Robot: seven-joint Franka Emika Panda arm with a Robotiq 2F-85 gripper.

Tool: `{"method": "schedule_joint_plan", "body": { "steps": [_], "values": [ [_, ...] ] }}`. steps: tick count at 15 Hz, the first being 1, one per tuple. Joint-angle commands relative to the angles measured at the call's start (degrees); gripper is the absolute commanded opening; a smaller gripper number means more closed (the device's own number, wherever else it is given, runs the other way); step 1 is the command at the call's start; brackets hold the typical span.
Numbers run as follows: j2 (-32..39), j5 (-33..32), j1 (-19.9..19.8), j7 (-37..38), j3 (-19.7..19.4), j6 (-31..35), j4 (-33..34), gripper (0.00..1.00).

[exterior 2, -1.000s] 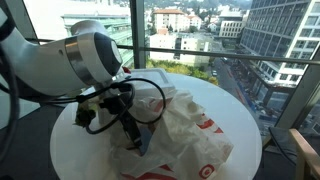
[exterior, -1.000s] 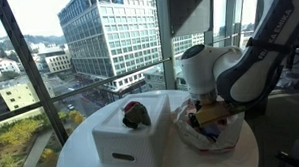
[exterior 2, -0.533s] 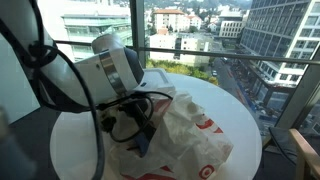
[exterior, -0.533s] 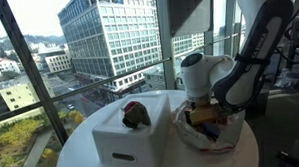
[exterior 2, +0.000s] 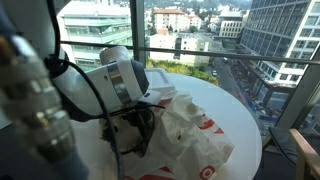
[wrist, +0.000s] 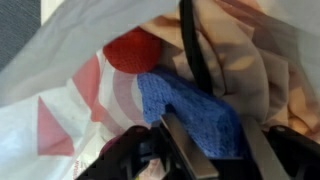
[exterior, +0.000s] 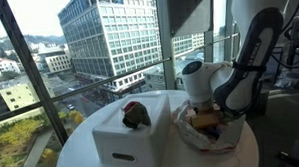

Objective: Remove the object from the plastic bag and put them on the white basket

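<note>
The white plastic bag (exterior: 219, 139) with red print lies open on the round table, next to the white basket (exterior: 122, 142). My gripper (exterior: 203, 118) reaches down into the bag's mouth in both exterior views, the bag (exterior 2: 195, 135) crumpled around it. In the wrist view a blue soft object (wrist: 190, 108) fills the gap between my fingers (wrist: 178, 148), and the gripper (wrist: 220, 150) is closing on it. A red round thing (wrist: 133, 50) and tan material (wrist: 240, 60) lie behind it inside the bag (wrist: 60, 100). A dark and red item (exterior: 137, 114) rests on the basket.
The round white table (exterior: 80, 156) (exterior 2: 228, 100) is small, with its edge close to the basket and the bag. Tall windows (exterior: 49, 57) stand right behind it. A black cable (wrist: 193, 50) runs from the wrist over the bag's contents.
The arm has dropped lower into the bag. The jaws are drawing in from wide open onto the blue object.
</note>
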Motion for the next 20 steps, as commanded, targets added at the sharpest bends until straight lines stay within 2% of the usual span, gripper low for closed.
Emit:
{"method": "schedule_joint_plan", "body": {
  "steps": [1, 3, 4, 7, 10, 14, 17, 20],
  "values": [
    [-7.5, 1.6, 1.7, -1.5, -0.5, -4.2, -3.6, 0.15],
    [-12.1, 2.3, 1.9, -2.8, 0.5, -7.6, -4.9, 0.12],
    [-14.5, 3.2, 2.0, -3.6, 1.1, -9.6, -5.4, 0.15],
    [-22.1, 9.1, 2.4, -9.3, 4.0, -17.4, -5.7, 0.15],
    [-28.8, 14.3, 2.9, -15.8, 7.0, -26.9, -3.3, 0.15],
    [-35.1, 17.4, 2.9, -22.6, 10.7, -37.8, 1.7, 0.15],
    [-38.3, 19.3, 3.3, -27.3, 13.1, -41.5, 6.0, 0.15],
    [-39.9, 19.7, 4.2, -29.7, 16.3, -40.9, 9.5, 0.15]
  ]
}}
